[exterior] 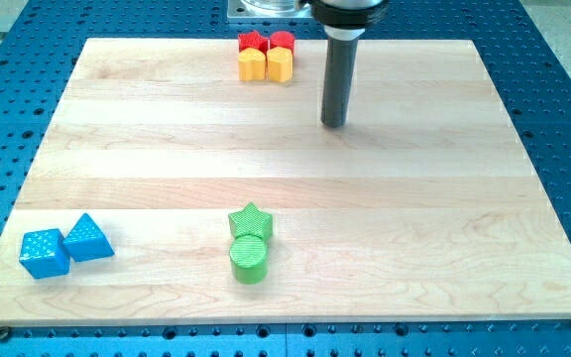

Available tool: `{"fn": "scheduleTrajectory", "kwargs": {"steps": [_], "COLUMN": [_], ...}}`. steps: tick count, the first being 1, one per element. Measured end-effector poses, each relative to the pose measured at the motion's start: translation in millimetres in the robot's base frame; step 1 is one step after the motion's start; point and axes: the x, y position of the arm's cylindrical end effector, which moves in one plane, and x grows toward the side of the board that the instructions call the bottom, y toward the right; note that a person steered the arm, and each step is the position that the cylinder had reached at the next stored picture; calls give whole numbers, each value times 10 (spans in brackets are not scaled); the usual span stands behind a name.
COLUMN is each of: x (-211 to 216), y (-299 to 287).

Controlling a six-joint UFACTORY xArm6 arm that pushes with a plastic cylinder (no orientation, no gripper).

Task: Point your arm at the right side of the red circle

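You see my tip (334, 124) resting on the desk (167, 149), to the view's right of and lower than the red circle (283, 42), apart from it. That circle sits at the desk's top edge, touching the red star (252, 42) and yellow hexagon (280, 65), beside the yellow heart (252, 65). There are no jaws here, only a rod. Near the bottom lie a green star (250, 221), green circle (250, 259), blue cube (44, 253) and blue triangle (88, 238).
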Motion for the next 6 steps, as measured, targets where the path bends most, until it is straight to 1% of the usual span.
{"fn": "scheduleTrajectory", "kwargs": {"steps": [2, 3, 4, 5, 6], "x": [-192, -669, -1119, -1520, -1577], "y": [505, 507, 439, 243, -260]}}
